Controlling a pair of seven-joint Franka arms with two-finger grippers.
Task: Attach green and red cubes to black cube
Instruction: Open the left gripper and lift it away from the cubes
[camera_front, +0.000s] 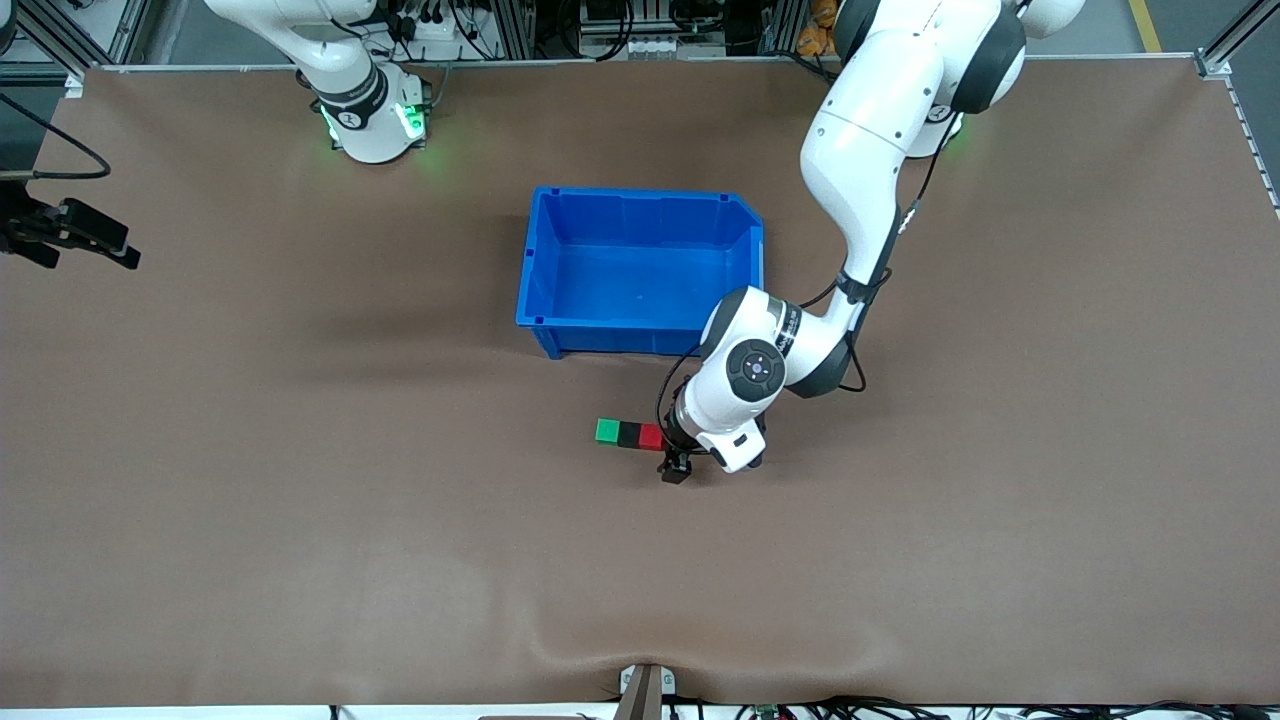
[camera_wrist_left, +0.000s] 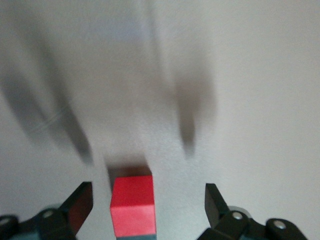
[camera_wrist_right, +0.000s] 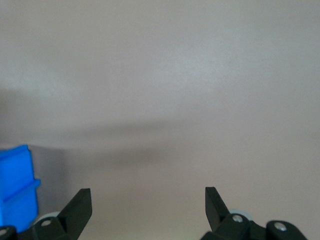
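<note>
The green cube (camera_front: 607, 431), the black cube (camera_front: 629, 434) and the red cube (camera_front: 651, 437) lie in one touching row on the brown table, nearer to the front camera than the blue bin (camera_front: 640, 265); black is in the middle. My left gripper (camera_front: 675, 462) is low at the red end of the row, open. In the left wrist view the red cube (camera_wrist_left: 132, 205) stands between the spread fingers of the left gripper (camera_wrist_left: 147, 189), touching neither. My right gripper (camera_front: 118, 248) waits open and empty over the right arm's end of the table; it also shows in the right wrist view (camera_wrist_right: 148, 192).
The blue bin stands open and empty mid-table; one corner shows in the right wrist view (camera_wrist_right: 17, 187). The left arm's forearm and wrist (camera_front: 750, 365) hang over the bin's near corner. A small bracket (camera_front: 645, 690) sits at the table's near edge.
</note>
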